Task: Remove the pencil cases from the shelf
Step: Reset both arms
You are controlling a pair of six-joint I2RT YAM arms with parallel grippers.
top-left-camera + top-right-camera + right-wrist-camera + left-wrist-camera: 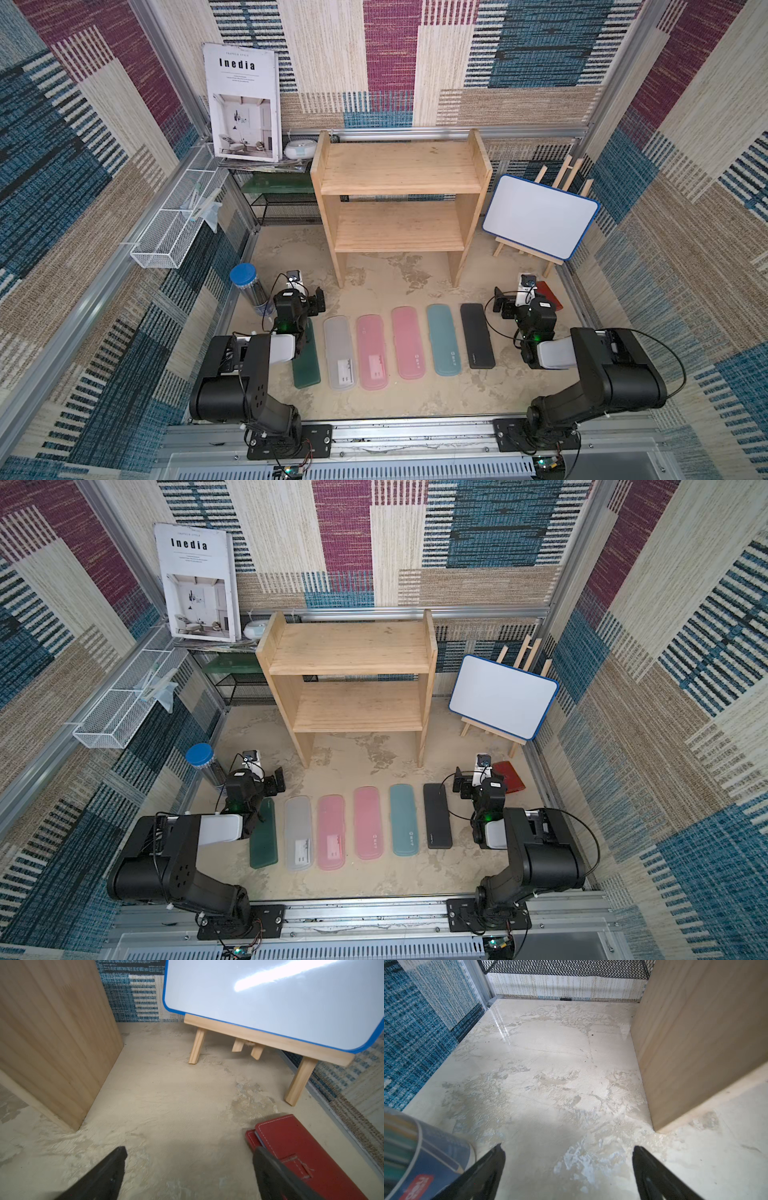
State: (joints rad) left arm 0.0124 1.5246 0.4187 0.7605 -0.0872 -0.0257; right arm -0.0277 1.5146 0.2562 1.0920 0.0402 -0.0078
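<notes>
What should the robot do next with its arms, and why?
There is probably nothing more to grab, so I'd draw both arms back to rest. Both tiers of the shelf look bare, all six pencil cases lie in a row on the table in front of it, and the left gripper and right gripper are open with nothing between their fingers.

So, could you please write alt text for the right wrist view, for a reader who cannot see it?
The open right gripper hovers empty above a sandy tabletop. A red wallet-like case lies close beside it; ahead stand a blue-rimmed whiteboard on a small wooden easel and a side panel of the shelf.
</notes>
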